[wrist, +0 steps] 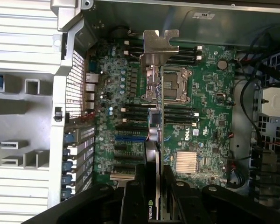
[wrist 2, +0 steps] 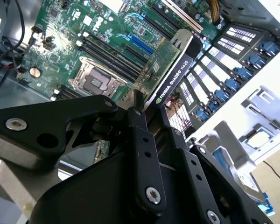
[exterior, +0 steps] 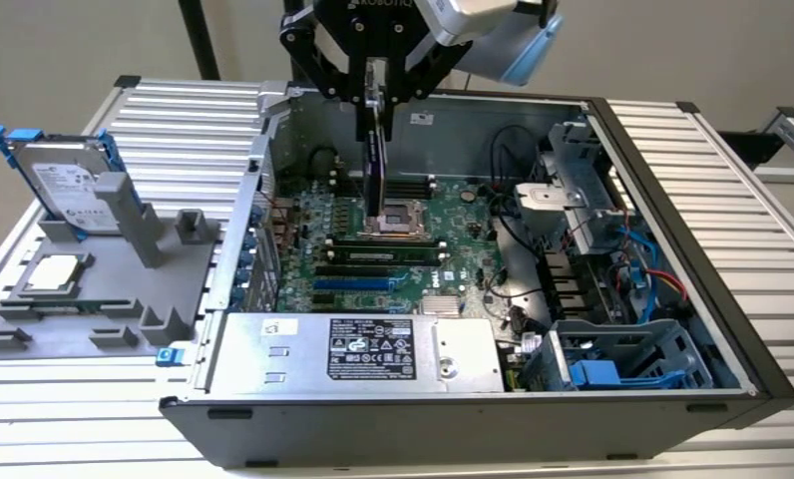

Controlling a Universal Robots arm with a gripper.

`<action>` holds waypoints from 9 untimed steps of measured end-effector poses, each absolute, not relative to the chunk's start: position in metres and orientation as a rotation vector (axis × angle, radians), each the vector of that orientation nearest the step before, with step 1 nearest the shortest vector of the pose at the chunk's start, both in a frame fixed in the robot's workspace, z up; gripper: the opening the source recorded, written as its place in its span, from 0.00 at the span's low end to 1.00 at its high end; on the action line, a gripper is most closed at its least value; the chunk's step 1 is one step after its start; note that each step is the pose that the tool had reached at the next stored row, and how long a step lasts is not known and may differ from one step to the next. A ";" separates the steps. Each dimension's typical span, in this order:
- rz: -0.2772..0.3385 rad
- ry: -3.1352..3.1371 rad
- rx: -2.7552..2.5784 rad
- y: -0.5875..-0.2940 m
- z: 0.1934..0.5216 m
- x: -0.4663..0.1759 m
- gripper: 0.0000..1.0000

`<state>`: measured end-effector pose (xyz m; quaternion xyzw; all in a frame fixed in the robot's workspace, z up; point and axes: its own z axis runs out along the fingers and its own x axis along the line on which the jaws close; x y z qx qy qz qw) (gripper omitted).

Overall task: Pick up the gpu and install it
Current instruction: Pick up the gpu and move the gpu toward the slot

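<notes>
Fingers of the gripper pinch the gpu by one end, and we see the card hanging edge-on just above the motherboard, over the processor socket. Its silver bracket is the end farthest from the power supply, and a hard drive stands well apart from the motherboard, outside the case.

Matt black metal fingers on the gripper; between them, the graphics card has a black plastic cover and a shiny metal bracket; below, the case is dull grey sheet metal.
</notes>
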<state>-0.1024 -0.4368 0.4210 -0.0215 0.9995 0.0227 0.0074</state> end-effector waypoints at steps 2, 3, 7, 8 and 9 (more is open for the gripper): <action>0.071 3.125 -0.070 -0.437 0.421 -0.102 0.00; 0.071 3.125 -0.072 -0.437 0.421 -0.102 0.00; 0.071 3.125 -0.083 -0.437 0.421 -0.102 0.00; 0.071 3.125 -0.088 -0.437 0.421 -0.102 0.00; 0.071 3.125 -0.092 -0.437 0.421 -0.102 0.00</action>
